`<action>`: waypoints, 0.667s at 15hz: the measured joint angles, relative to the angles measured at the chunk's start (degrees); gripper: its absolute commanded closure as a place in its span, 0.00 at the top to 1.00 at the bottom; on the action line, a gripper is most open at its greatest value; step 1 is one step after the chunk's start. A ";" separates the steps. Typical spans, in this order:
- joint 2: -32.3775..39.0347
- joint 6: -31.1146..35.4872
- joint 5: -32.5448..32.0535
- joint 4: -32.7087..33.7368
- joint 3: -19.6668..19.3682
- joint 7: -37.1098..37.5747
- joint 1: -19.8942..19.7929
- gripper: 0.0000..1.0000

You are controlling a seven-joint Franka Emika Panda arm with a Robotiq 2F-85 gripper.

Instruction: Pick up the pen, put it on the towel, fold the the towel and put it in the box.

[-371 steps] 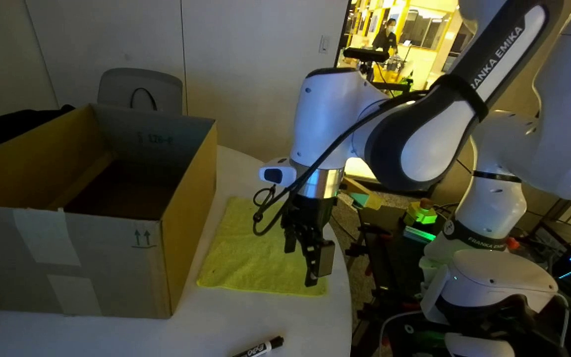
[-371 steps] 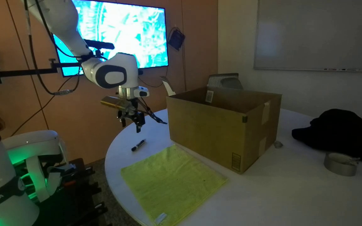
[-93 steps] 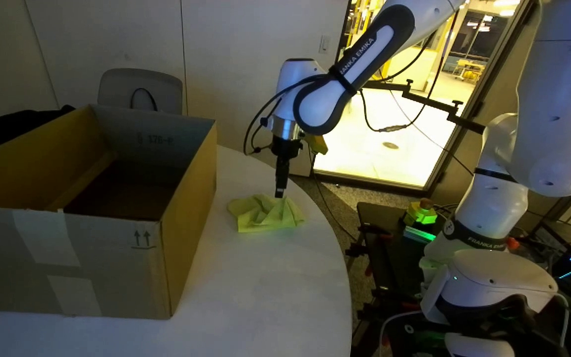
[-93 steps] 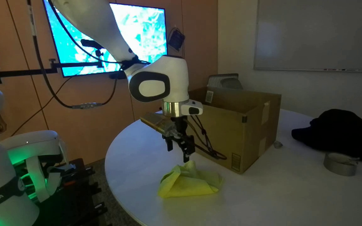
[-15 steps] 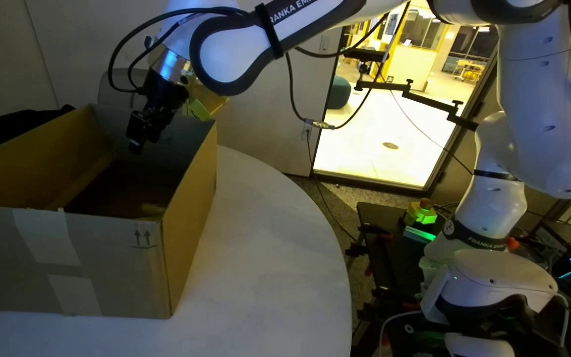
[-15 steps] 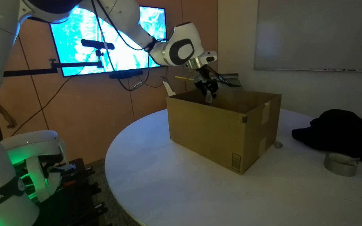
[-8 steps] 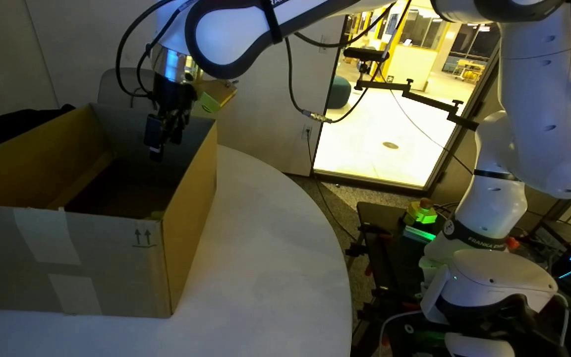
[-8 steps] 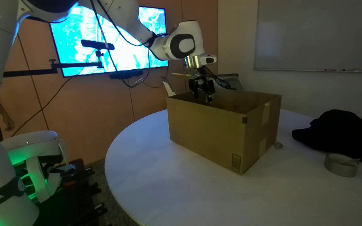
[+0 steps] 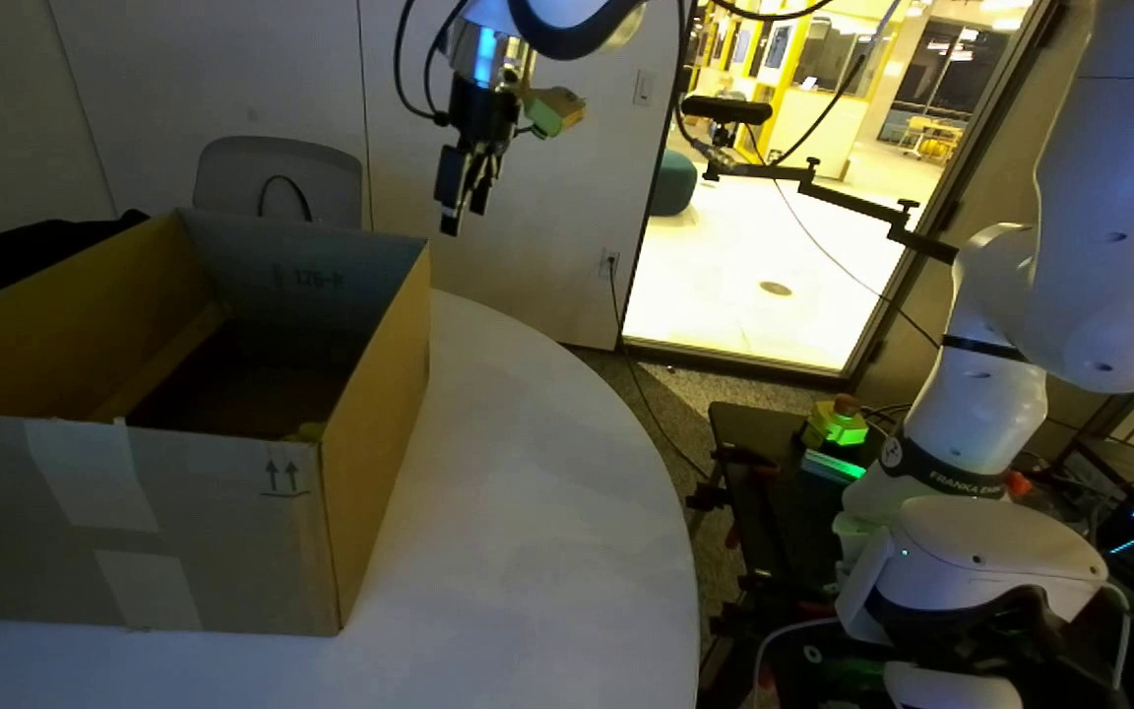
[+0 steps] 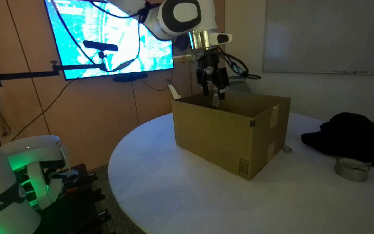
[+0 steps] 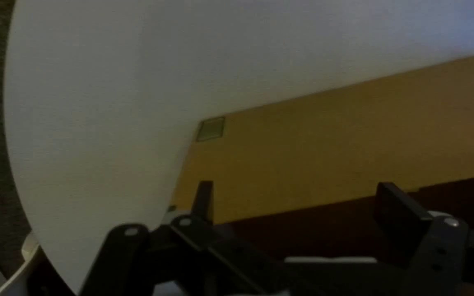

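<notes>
The box (image 9: 183, 522), a large brown carton with its top uncovered, stands on the white table in both exterior views. Just a small yellow-green patch of the towel (image 9: 311, 431) shows inside it, low at a near corner; the front wall hides the rest. The pen is out of view. My gripper (image 10: 213, 95) is raised above the level of the box's rim, pointing down. In the wrist view, the gripper (image 11: 295, 187) has its fingers spread wide with nothing between them, over the box's side wall (image 11: 323, 144) and dark interior.
A grey chair (image 9: 277, 187) is behind the box. On the table (image 10: 161, 188) lie a black cloth (image 10: 352, 139) and a roll of tape (image 10: 352, 170). A camera (image 10: 101, 45) on a boom stands near the arm.
The towel lay flat, later bunched, on the table; now part of it shows in the box. The pen is gone from the table. My gripper has straightened and risen out of the box.
</notes>
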 measured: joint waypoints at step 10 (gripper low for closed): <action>-21.70 -27.57 0.96 -12.62 -5.77 -23.34 -4.63 1.00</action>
